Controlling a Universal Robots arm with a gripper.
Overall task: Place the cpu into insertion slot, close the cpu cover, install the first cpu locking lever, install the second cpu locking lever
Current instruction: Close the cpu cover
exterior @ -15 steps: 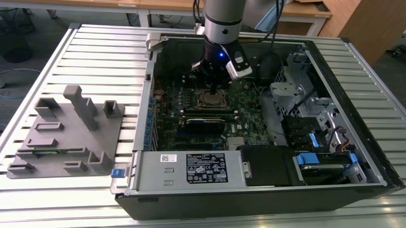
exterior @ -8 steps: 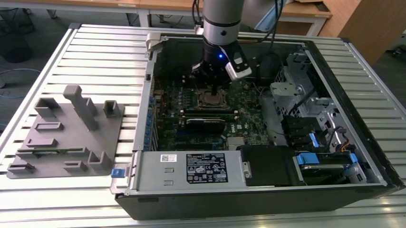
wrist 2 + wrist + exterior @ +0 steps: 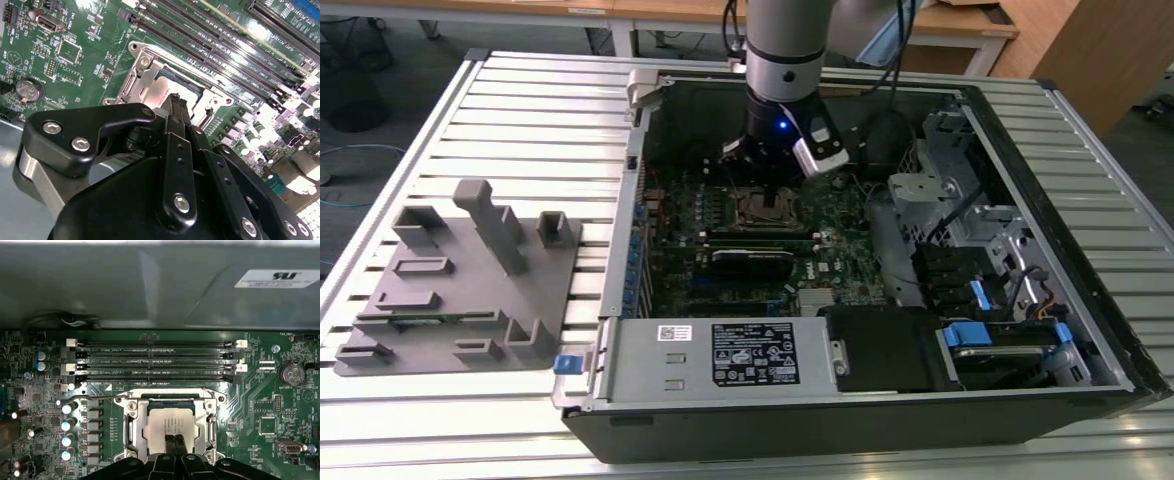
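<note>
In the exterior view, the gripper (image 3: 770,178) is held just above the insertion slot (image 3: 769,210). In the second wrist view, its fingers (image 3: 178,107) are seen pressed together over the cpu (image 3: 159,91). In the first wrist view, the chip is seated in the slot and framed by the cpu cover (image 3: 131,424).

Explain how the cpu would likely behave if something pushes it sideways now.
The cpu probably would not slide: it lies flat, with the cpu cover framing it. Its metal top looks rigid and smooth, so likely stiff, perhaps slippery.
</note>
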